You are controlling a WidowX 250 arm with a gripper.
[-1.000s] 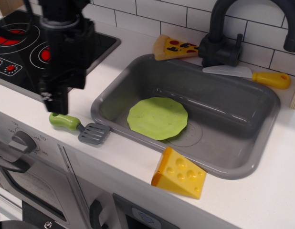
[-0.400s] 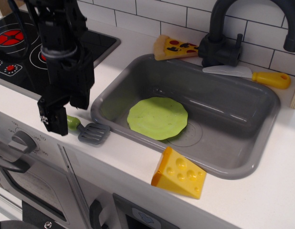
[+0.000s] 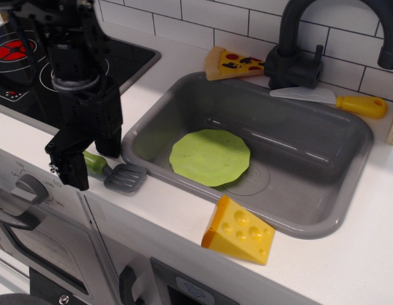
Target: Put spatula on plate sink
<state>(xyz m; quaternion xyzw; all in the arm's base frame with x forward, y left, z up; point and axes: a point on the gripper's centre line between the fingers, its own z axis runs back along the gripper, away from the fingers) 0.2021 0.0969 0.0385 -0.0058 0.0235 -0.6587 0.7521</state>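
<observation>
The spatula point(image 3: 124, 176) lies on the white counter just left of the sink point(image 3: 311, 149), its grey slotted head pointing at the basin. Most of its lime-green handle is hidden behind my gripper. My gripper point(image 3: 88, 159) is down at counter level with its black fingers point(image 3: 69, 162) standing either side of the handle. The jaws look open, one in front of the handle and one behind it. The lime-green plate point(image 3: 209, 157) lies flat on the sink floor, left of the drain mark, with nothing on it.
A yellow cheese wedge point(image 3: 240, 230) sits on the sink's front rim. A pizza slice point(image 3: 231, 63), a black faucet point(image 3: 298, 57) and a yellow-handled knife point(image 3: 349, 103) line the back edge. The black stovetop point(image 3: 18, 63) is at the left.
My gripper has come down and slightly toward the front, from above the spatula handle to around it. The spatula and plate have not moved.
</observation>
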